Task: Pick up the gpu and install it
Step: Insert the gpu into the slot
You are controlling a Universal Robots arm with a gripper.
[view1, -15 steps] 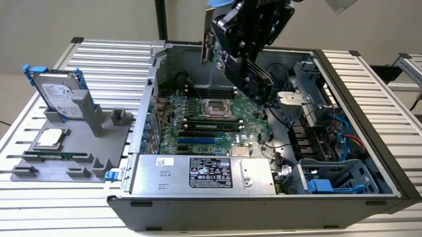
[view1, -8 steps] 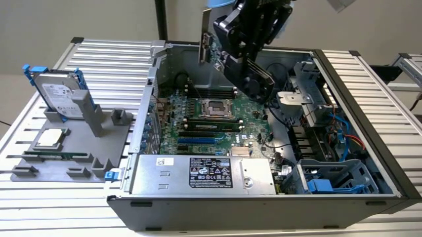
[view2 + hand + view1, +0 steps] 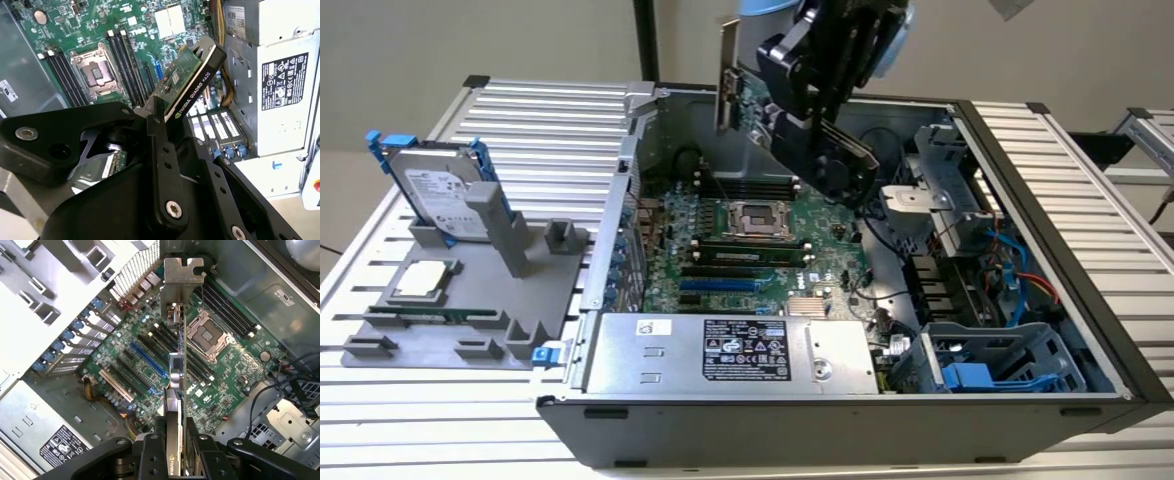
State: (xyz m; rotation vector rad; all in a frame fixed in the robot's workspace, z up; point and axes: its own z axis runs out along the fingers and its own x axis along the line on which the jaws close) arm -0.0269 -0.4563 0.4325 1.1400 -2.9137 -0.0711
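Surface: A table [image 3: 1067,150] of pale ribbed slats carried everything, with a plain light wall behind it.
Gripper: The black gripper [image 3: 159,115] hung over the open computer case [image 3: 854,430], its fingers clamped tight on the gpu [image 3: 179,75].
Gpu: It was off the table, held in the air above the motherboard [image 3: 761,255] and seated in no slot. One face showed green board and the other a black shroud.
Bracket: The card's silver bracket [image 3: 183,272] sat at the end farthest from the gripper, toward the case wall with the rear slot covers.
Motherboard: It lay flat on the case floor under the card. The bare CPU socket [image 3: 754,215] was near its middle, and a long blue slot [image 3: 147,360] ran among black ones.
Case: It lay on its side with the open side up.
Power supply: A grey box [image 3: 720,355] sat against the case's near wall in the exterior view.
Drive cage: A grey and blue cage [image 3: 981,370] filled the near corner at the exterior view's right.
Holder: A grey holder [image 3: 480,300] rested on the table just beside the case, at the exterior view's left.
Hard drive: A silver hard drive [image 3: 438,195] in a blue frame stood upright at the holder's far end.
Chip: A square processor chip [image 3: 424,283] lay flat on the holder, near the drive.
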